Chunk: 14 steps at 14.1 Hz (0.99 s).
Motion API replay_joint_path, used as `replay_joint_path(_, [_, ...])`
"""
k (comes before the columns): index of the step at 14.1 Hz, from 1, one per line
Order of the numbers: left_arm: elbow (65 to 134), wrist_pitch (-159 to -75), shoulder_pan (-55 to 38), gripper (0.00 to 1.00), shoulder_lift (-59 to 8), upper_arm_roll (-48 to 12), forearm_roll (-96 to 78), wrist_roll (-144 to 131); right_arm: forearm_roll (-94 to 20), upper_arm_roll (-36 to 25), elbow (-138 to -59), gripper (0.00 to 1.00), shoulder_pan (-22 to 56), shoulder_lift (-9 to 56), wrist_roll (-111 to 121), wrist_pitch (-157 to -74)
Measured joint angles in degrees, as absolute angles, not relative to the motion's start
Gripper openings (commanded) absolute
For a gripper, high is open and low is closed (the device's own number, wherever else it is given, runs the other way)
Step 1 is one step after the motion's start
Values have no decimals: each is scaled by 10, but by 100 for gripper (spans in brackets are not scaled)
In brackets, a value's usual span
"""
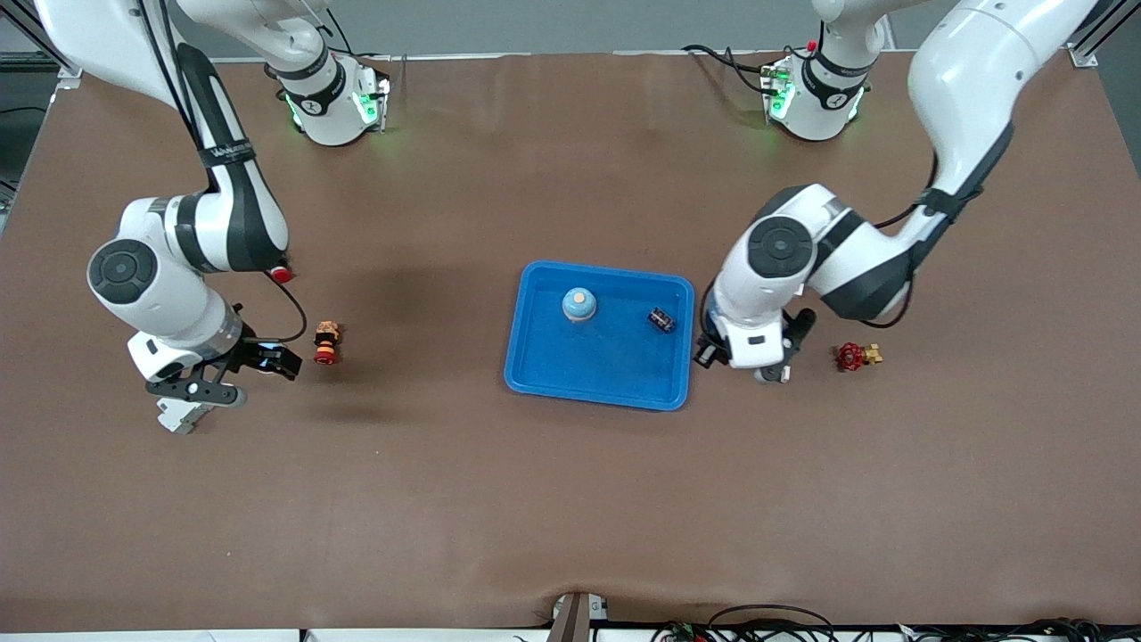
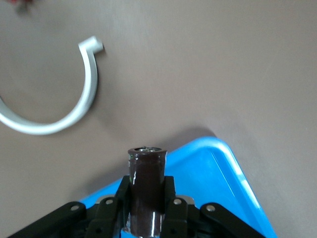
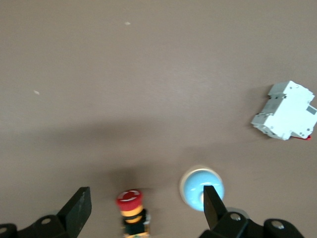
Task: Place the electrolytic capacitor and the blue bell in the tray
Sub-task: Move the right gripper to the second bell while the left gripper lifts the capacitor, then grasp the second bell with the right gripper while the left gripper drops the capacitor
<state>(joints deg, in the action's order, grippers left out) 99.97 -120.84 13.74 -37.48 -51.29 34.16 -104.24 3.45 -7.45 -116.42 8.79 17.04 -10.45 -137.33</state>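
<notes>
The blue tray (image 1: 535, 357) lies mid-table. In the front view a blue bell (image 1: 579, 304) and a small dark capacitor-like part (image 1: 660, 319) sit in it. My left gripper (image 1: 753, 361) is at the tray's edge toward the left arm's end. In the left wrist view it (image 2: 147, 181) is shut on a dark brown electrolytic capacitor (image 2: 146, 178) over a tray corner (image 2: 218, 163). My right gripper (image 1: 201, 392) is open; in the right wrist view (image 3: 144, 198) a blue bell (image 3: 198, 186) sits on bare table beside one finger.
A red emergency button (image 1: 326, 343) stands by the right gripper and shows between its fingers (image 3: 131, 206). A white breaker (image 3: 286, 111) lies nearby. A red valve (image 1: 856, 357) lies toward the left arm's end. A white open ring (image 2: 59, 114) lies on the table.
</notes>
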Motion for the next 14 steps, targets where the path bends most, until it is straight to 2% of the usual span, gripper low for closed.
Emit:
replay_joint_path(6, [935,-1212,-50,0,-426,-380,341,-1163,34,-73,-1266,100,14,167,-38,-1502])
replay_joint_path(9, [898,-1220,-97,2,-455,-349,341,-1185,34,-72,-1286,100,8,168,-37,-1530])
replay_joint_path(11, [892,-1232,-99,22,-466,-347,341,-1185,31,-71,-1295,100,8,174,-38,-1535])
replay_joint_path(12, [891,-1236,-99,28,-469,-345,341,-1185,25,-70,-1298,100,8,177,-38,-1535])
replay_joint_path(14, [890,-1245,-99,33,-473,-339,341,-1184,17,-67,-1300,100,8,188,-38,-1535])
